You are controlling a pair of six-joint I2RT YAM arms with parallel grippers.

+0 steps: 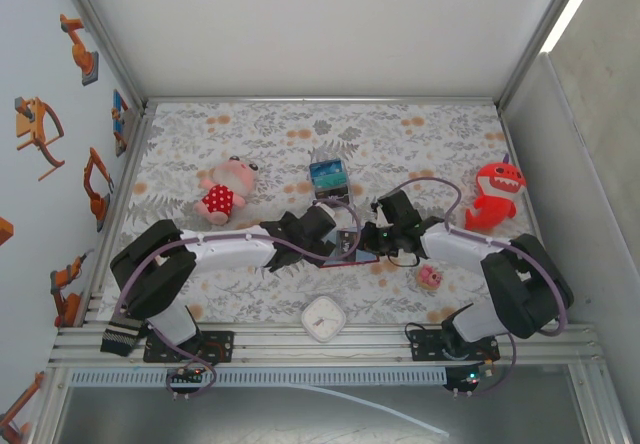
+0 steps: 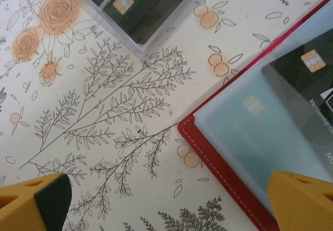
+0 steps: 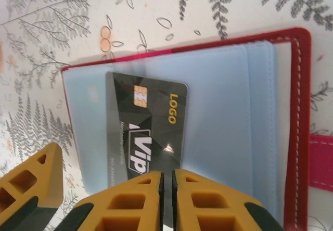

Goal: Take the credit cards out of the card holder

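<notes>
Card holder (image 3: 223, 116) lay open and flat on the floral tablecloth (image 2: 104, 111), mid-table, between the two arms. Red stitched border, pale blue inner pockets, pink-red snap tab (image 3: 320, 158) at its right edge in the right wrist view.

Dark credit card (image 3: 148, 127), gold chip and "LOGO" and "VIP" print, lay face-up on the left pocket and part way out of it. Its lower end ran down to the tips of the right gripper (image 3: 168, 176). That gripper's jaws were drawn nearly together, only a thin slit between them and nothing seen in the slit. The tips sat at the card's near edge, over the holder. Could not tell whether they pressed on the card.

Second card (image 2: 250, 122), pale teal behind the frosted sleeve, chip faintly showing, lay inside the pocket.

Left gripper (image 2: 169, 205) had its jaws spread wide and held nothing. One fingertip was over bare cloth, the other over the holder's pale pocket, so the holder's edge lay between the jaws. Contact not discernible.

Clear plastic box (image 2: 140, 7) with dark cards in it stood just beyond the holder, apart from it. Pink plush toy (image 1: 225, 192) on the left, red shark toy (image 1: 495, 194) on the right and a white clock (image 1: 324, 318) near the front were all well apart from the holder.
</notes>
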